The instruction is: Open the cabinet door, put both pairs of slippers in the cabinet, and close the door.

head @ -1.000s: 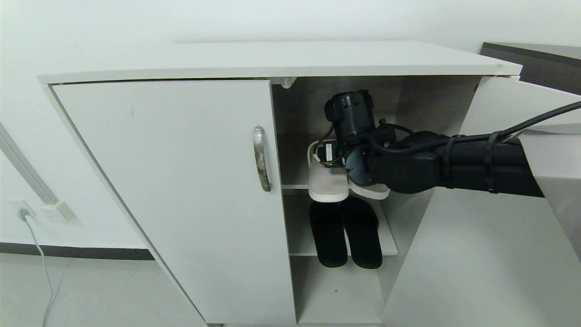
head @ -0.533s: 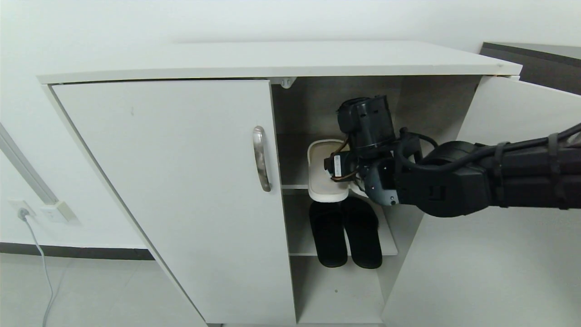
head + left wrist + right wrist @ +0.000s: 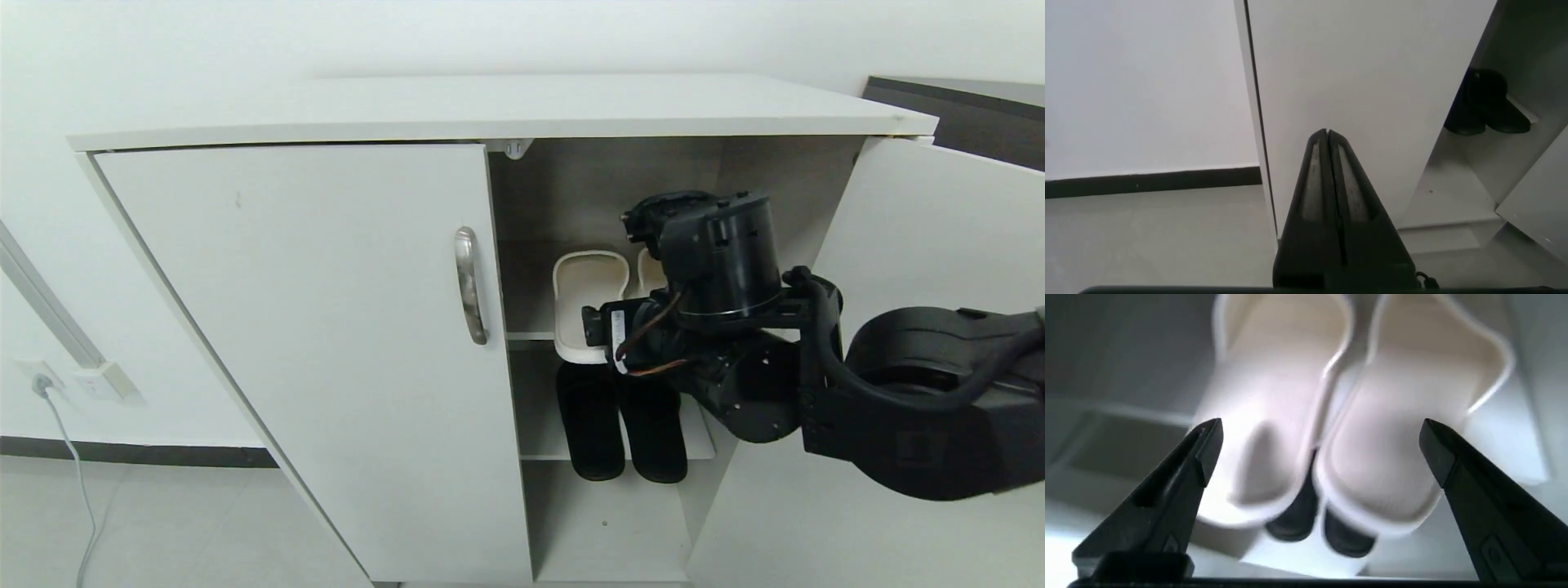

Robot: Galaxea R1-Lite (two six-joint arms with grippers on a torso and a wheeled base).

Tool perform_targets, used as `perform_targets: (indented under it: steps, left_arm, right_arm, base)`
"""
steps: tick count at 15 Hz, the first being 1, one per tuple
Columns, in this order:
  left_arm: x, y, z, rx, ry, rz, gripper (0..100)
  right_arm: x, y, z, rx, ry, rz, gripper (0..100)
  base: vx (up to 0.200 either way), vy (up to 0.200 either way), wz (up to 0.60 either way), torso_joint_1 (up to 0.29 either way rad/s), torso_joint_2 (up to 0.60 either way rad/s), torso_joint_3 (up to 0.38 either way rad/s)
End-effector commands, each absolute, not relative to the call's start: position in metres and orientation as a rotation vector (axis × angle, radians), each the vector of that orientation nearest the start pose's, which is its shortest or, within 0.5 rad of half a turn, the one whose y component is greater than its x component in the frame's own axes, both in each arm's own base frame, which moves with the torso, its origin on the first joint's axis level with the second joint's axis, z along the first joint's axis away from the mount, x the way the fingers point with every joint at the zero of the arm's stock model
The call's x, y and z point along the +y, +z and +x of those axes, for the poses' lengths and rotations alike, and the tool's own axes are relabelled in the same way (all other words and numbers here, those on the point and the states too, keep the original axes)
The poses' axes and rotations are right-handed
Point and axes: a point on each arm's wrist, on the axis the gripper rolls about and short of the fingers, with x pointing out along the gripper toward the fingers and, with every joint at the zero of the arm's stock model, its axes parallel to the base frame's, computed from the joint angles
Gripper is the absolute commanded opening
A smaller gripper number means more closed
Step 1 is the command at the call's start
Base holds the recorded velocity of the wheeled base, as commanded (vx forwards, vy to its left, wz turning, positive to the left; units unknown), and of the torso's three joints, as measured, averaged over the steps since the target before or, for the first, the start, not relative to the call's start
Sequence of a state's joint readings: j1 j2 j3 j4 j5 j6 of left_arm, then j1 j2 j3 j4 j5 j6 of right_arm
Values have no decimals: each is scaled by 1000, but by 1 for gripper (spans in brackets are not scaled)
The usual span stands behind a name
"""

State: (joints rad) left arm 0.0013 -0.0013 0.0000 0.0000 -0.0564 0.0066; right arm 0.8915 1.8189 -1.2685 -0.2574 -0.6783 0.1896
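Right gripper [image 3: 1321, 433]: fingers [image 3: 1167, 498] spread, holding nothing, facing the white slippers [image 3: 1315, 441] on the upper shelf [image 3: 526, 336] of the cabinet [image 3: 490, 98]; the black slippers [image 3: 620, 425] lie 1 shelf lower. Left gripper [image 3: 1327, 139]: fingers pressed together, outside the cabinet front. If you pull back low, a finger may catch the overhanging white heels and drag them off. Exit room is narrow, between the closed left door [image 3: 310, 327] and open right door [image 3: 922, 196].

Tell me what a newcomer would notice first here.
The bulky black right arm sits before the open half of the cabinet, with the right gripper open just in front of the white slippers on the upper shelf. The black slippers lie on the shelf below, overhanging its edge. The left door is shut.
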Motion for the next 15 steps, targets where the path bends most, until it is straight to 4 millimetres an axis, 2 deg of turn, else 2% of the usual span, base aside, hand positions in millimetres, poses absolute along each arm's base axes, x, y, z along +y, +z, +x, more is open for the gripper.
perform_targets:
  steps: [1,2,3,12,15]
  left_arm:
    - [-1,75,-23,0,-55,6,0]
    - [-1,75,-23,0,-55,6,0]
    - [-1,75,-23,0,-55,6,0]
    - [-1,75,-23,0,-57,6,0]
    - [-1,76,-23,-2,-60,6,0]
  right_arm:
    - [261,236,221,222,231,-12,100]
    - [261,235,217,221,262,-9,100]
    - [262,234,216,222,265,-9,0]
    - [267,234,209,216,284,-21,0]
    - [267,234,209,216,284,-23,0]
  base:
    - [0,0,0,0,0,0]
    - [0,0,0,0,0,0]
    - [0,0,0,0,0,0]
    - [0,0,0,0,0,0]
    - [-200,0,0,5,2,4]
